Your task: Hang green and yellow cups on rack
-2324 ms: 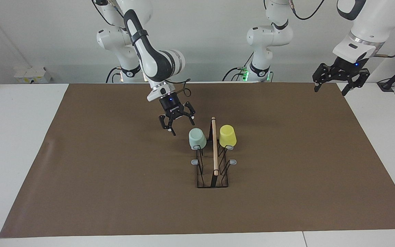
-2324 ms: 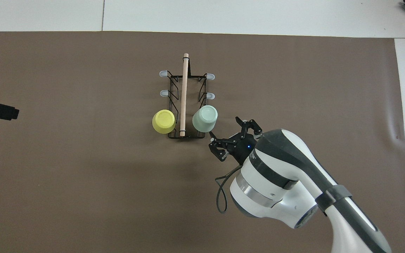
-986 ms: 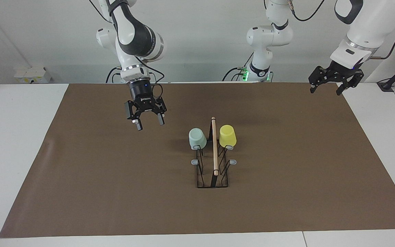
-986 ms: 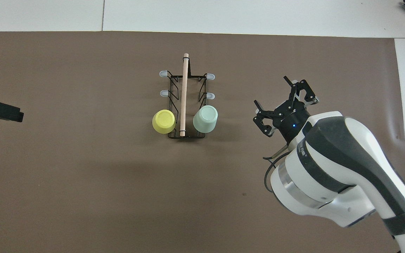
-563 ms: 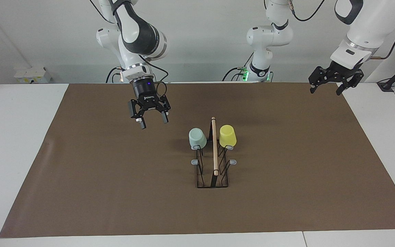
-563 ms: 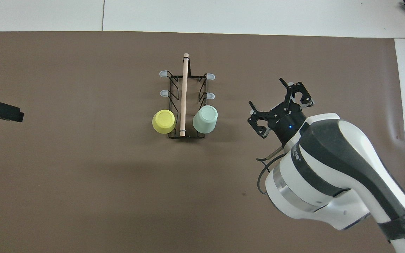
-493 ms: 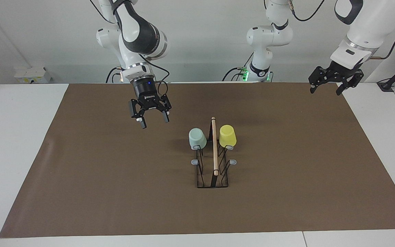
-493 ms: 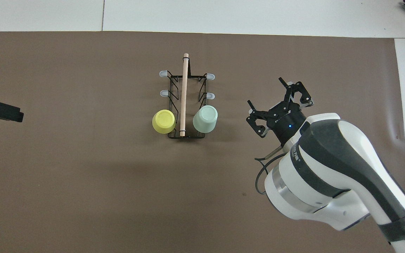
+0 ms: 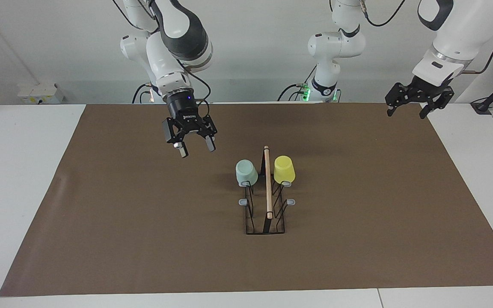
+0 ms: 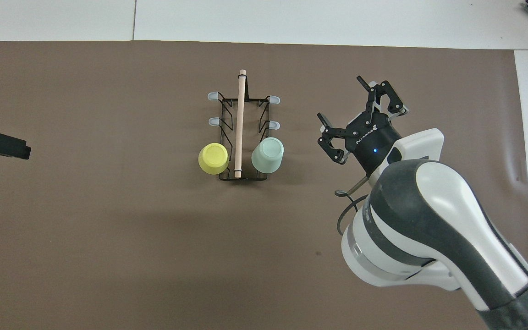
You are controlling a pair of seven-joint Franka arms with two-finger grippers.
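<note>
On the rack [image 9: 265, 201], which stands near the middle of the brown mat [image 9: 101, 222], both cups are already seated upside down over prongs at the end nearest the robots. The green cup [image 9: 246, 173] sits on the prong row toward the right arm's end of the table, and the yellow cup [image 9: 283, 170] sits on the row toward the left arm's end, with the wooden rod handle [image 9: 267, 182] running between them. In the overhead view the green cup [image 10: 267, 155] appears at about 3 o'clock from the handle's near end and the yellow cup [image 10: 213, 158] at about 9 o'clock. The four remaining grey-tipped prongs [image 10: 273, 99] carry nothing. The right gripper [image 9: 194, 148] hangs in the air over bare mat, at roughly 10 o'clock from the green cup in the facing view and well apart from it; its fingers are spread and hold nothing. The left gripper [image 9: 407, 112] waits over the mat's edge at the left arm's end of the table, at about 2 o'clock from the rack in the facing view; its jaws are likewise released and empty. Judged from this arrangement, both placements called for by the task appear complete. No cup remains on the mat, and nothing further appears to be required apart from parking the arms.
</note>
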